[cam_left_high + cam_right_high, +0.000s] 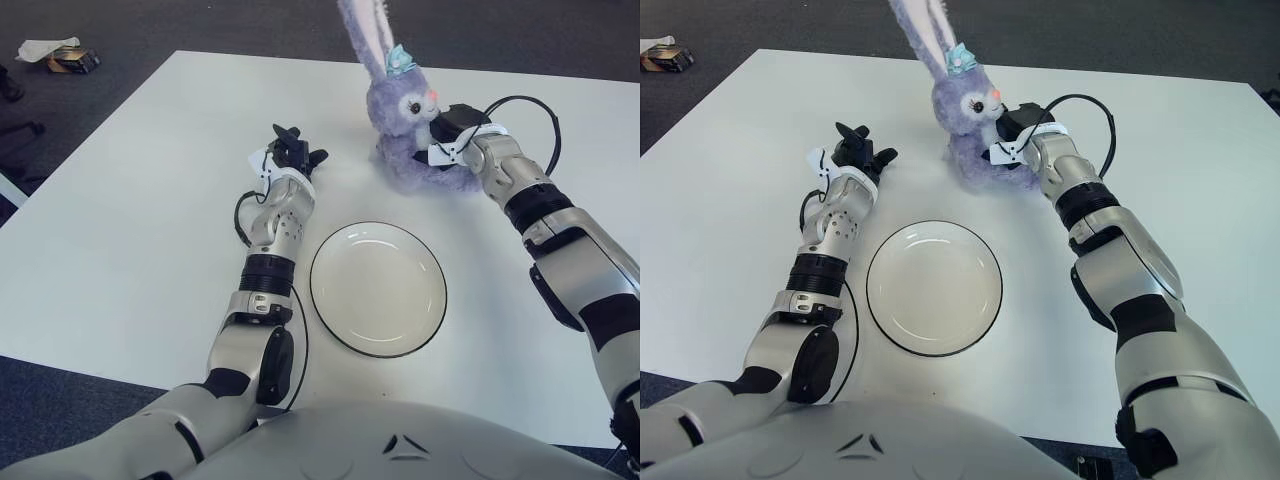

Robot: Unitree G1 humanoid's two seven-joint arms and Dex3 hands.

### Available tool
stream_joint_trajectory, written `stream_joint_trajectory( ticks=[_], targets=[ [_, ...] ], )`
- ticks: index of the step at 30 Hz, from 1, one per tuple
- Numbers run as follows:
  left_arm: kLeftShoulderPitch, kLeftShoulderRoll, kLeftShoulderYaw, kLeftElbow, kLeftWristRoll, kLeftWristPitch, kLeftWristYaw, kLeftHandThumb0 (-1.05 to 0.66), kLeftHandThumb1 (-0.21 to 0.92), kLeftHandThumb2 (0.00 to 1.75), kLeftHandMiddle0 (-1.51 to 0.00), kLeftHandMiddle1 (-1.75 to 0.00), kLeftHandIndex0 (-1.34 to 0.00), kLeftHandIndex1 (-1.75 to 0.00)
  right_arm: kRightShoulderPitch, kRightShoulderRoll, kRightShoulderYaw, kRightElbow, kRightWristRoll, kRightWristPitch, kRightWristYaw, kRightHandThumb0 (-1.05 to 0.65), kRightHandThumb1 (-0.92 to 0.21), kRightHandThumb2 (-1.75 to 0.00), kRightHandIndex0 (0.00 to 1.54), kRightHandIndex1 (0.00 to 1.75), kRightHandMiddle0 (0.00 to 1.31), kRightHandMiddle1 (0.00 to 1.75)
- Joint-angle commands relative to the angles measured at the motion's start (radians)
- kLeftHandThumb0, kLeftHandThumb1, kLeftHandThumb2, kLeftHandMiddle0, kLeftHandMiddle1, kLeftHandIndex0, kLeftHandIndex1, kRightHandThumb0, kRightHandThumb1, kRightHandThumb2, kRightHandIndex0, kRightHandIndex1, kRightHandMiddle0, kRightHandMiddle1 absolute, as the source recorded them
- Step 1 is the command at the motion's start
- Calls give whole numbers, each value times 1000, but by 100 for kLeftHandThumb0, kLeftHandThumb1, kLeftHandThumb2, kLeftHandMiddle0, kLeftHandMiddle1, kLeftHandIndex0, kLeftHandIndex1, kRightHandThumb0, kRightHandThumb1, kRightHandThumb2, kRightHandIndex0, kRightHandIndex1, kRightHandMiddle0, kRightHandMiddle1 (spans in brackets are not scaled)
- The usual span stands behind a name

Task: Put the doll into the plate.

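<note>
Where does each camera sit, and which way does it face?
Left eye view: on the head, looking down at the table; shows chest, both arms, left hand mostly closed beside the plate.
Right eye view: slightly further right, same aim; right hand is closing on the doll.
Shared: plate, doll, both hands.

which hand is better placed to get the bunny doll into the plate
Right. The right hand is already closing on the purple bunny doll, just beyond the empty plate. The left hand is mostly closed beside the plate's far left, apart from the doll and holding nothing.
</note>
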State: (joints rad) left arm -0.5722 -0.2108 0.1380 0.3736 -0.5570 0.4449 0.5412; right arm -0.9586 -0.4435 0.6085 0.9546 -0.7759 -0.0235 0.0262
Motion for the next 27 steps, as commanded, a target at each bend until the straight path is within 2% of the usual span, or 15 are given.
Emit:
stream_joint_trajectory(
  ticks=[1,8,10,13,18,24,27],
  targets=[
    [-76,-66,16,37,28,41,49,-70,92,83,-24,-175,-19,-175,67,19,-3,46,3,-12,-36,0,-22,-136,65,152,61,175],
    [-67,-25,22,54,48,21,-2,-68,92,83,-30,-175,-24,-175,92,29,-57,110,53,-116,-168,0,-7,-148,87,138,67,175],
    [-62,3,28,70,54,11,-35,-51,81,81,-33,-175,-28,-175,93,29,-64,127,58,-147,-193,0,-2,-153,92,136,69,175],
    [-43,62,30,100,79,-19,-106,-42,76,78,-36,-175,-29,-175,101,22,-83,154,77,-207,-234,0,3,-159,96,138,71,175],
    [5,114,17,113,146,-71,-187,-39,76,75,-37,-175,-29,-175,118,21,-134,181,127,-276,-278,0,6,-164,99,142,70,175],
    [88,217,26,169,224,-176,-334,-38,76,75,-36,-175,-29,-175,136,3,-167,155,149,-308,-319,0,7,-167,96,152,69,175],
    [94,243,33,214,252,-222,-378,-38,76,75,-37,-175,-29,-175,139,-3,-176,146,153,-318,-322,0,6,-168,95,154,69,175]
  ],
)
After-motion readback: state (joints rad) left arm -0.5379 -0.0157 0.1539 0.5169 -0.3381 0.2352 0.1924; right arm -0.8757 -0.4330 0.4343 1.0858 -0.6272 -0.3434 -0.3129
